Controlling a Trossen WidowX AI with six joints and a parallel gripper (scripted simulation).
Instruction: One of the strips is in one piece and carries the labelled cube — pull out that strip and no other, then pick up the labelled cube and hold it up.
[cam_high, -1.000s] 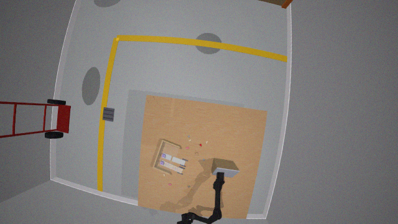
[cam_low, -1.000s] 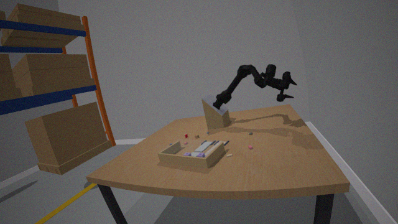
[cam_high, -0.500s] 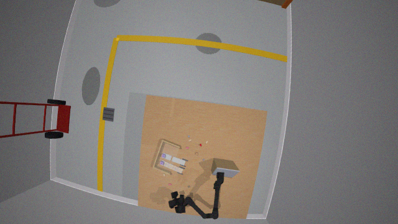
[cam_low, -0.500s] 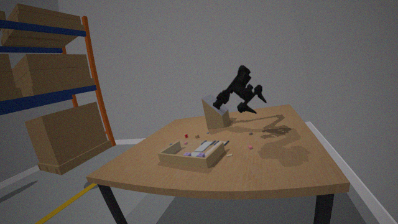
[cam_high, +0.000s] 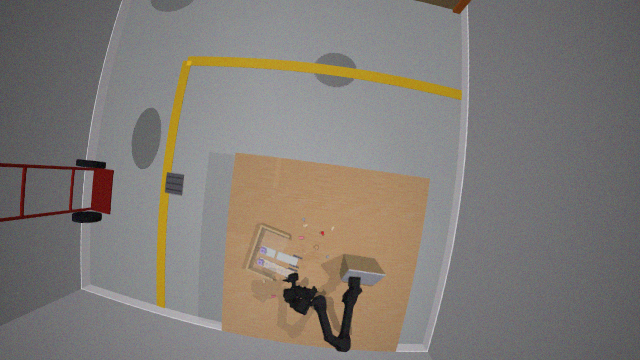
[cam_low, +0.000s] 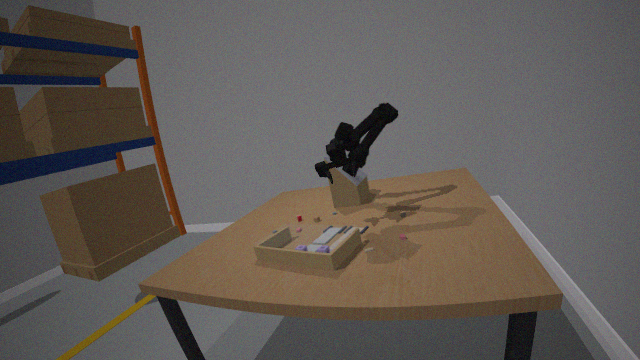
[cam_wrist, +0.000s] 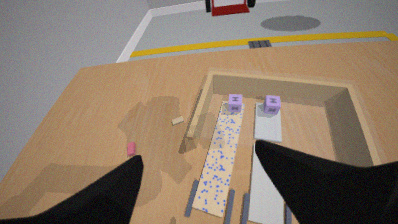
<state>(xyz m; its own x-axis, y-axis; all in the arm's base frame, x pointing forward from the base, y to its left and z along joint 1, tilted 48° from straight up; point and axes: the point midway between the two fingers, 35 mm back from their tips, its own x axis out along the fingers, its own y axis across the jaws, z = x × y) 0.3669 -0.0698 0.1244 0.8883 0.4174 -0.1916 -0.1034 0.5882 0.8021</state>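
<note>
A cream strip with blue speckles (cam_wrist: 220, 160) (cam_high: 275, 268) looks in one piece. A purple cube with dark marks (cam_wrist: 235, 102) (cam_high: 261, 262) (cam_low: 323, 249) sits on its far end. Beside it lies a plain whitish strip in two parts, a short far piece (cam_wrist: 268, 129) (cam_high: 270, 252) and a longer near piece (cam_wrist: 265, 190) (cam_high: 287, 258), with a gap between them. Another marked purple cube (cam_wrist: 272, 104) (cam_high: 263, 250) (cam_low: 301, 248) sits on the short piece. My gripper (cam_wrist: 200, 153) is open and empty, above and short of the strips' near ends. The right finger hides part of the plain strip.
A low wooden tray wall (cam_wrist: 280, 80) (cam_low: 295, 257) surrounds the far parts of the strips. Dark rails (cam_wrist: 191, 197) (cam_wrist: 229, 206) flank the speckled strip's near end. A pink piece (cam_wrist: 131, 148) and a beige piece (cam_wrist: 177, 120) lie left of the tray. The arm stands on a box-like pedestal (cam_high: 362, 267) (cam_low: 345, 192).
</note>
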